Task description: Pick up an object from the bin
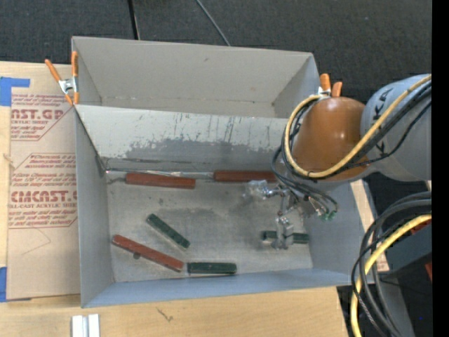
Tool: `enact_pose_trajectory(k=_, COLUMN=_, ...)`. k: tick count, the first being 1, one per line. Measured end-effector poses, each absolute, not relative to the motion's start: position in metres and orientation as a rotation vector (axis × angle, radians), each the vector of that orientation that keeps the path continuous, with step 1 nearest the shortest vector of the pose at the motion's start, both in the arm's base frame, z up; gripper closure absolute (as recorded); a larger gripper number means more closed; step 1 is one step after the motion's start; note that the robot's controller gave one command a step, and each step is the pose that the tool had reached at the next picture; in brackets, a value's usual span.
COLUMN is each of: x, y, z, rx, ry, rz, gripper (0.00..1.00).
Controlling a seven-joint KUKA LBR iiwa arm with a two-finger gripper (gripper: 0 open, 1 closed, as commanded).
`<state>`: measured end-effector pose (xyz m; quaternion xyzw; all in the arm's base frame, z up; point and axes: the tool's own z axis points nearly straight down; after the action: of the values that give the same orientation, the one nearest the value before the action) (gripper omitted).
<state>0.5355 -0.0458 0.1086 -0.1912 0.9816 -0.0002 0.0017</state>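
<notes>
We are looking down into the bin [91,188], and the end effector [283,236] is hanging at about 3 o'clock on its floor, right over a short dark bar [300,238]. The bar is lying flat and roughly level across the view, its ends poking out at either side of the tool. We are not able to tell whether the end effector is spread or pressed together, nor whether it is touching the bar, because cables are cluttering that spot.

The bar is lying well apart from its neighbours. A red bar [242,177] is resting along the back wall at about 11 o'clock from the end effector, and a green bar [211,267] is sitting at 6 o'clock on the floor. So nothing is crowding the pick.

We are judging the dark bar to be light and stiff, a thin straight stick that is not going to bend or crush under a pinch. Its surface may be smooth, so it could be slipping or swinging if gripped near one end. We are therefore favouring a hold across its narrow width at mid-length, where it is balancing best. Since it is lying flat on the metal floor, the tool is needing to come down nearly to the floor to get around it.
</notes>
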Motion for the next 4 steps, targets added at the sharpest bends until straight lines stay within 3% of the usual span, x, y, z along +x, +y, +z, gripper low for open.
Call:
enact_pose_trajectory(k=1, x=0.536, y=-0.055, z=0.095, rx=-0.585, ry=3.09, rz=0.005, gripper=0.0)
enact_pose_trajectory(k=2, x=0.513, y=-0.06, z=0.069, rx=-0.94, ry=2.997, rz=0.003, gripper=1.0)
enact_pose_trajectory(k=3, x=0.513, y=-0.06, z=0.069, rx=-0.94, ry=2.997, rz=0.003, gripper=0.0)
enact_pose_trajectory(k=4, x=0.513, y=-0.06, z=0.069, rx=-0.94, ry=2.997, rz=0.003, gripper=0.0)
